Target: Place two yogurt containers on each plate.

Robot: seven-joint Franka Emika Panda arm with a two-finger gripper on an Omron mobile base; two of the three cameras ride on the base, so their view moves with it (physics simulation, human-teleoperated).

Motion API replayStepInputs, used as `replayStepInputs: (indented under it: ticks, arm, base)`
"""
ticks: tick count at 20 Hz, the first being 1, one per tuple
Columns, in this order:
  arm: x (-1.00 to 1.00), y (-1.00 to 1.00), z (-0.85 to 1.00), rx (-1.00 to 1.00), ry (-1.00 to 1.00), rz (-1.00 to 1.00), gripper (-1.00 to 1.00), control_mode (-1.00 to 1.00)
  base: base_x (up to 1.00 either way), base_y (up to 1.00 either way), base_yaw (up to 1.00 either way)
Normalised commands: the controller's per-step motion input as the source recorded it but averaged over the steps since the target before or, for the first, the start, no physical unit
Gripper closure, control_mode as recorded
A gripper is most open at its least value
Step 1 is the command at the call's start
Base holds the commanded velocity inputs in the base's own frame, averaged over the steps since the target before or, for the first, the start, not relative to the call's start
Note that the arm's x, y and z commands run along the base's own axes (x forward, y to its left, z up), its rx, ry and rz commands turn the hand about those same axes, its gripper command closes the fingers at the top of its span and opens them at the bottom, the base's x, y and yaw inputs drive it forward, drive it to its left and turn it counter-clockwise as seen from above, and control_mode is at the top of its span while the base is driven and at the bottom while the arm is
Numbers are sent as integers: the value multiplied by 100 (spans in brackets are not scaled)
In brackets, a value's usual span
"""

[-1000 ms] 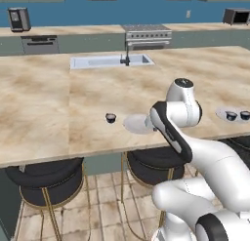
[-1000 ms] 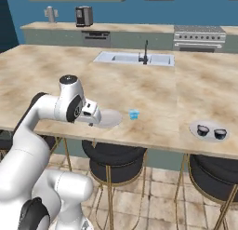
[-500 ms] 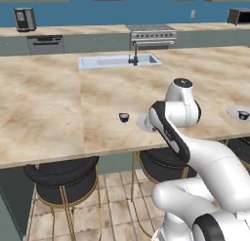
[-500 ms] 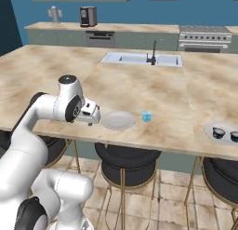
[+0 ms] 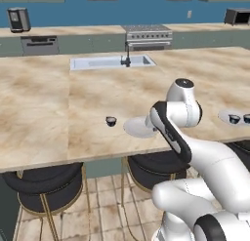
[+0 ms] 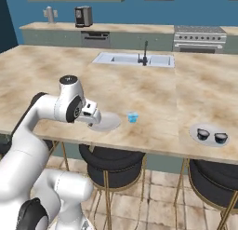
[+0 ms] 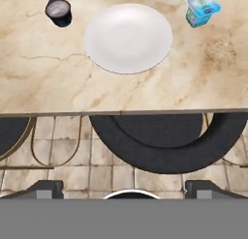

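You're hovering with the hand (image 7: 124, 185) spread and carrying nothing short of the empty near plate (image 7: 128, 37), dark cup (image 7: 59, 11) and light blue cup (image 7: 202, 9) flanking it, while the far plate (image 6: 209, 132) is already holding two.

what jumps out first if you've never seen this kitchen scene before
The white arm bends in front of the marble island's near edge, short of an empty plate. A dark yogurt cup sits on one side of that plate and a light blue yogurt cup on the other, both off it. Farther along the counter, a second plate already carries two dark cups.
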Motion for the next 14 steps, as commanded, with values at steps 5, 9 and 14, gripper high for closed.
replayStepInputs:
  ticks: [5, 9, 14]
  arm:
    - [0, 0, 0, 0, 0, 0, -100, 100]
    - [0, 0, 0, 0, 0, 0, -100, 100]
    - [0, 0, 0, 0, 0, 0, -100, 100]
  base:
    - [50, -9, 0]
    - [46, -3, 0]
    - [49, -3, 0]
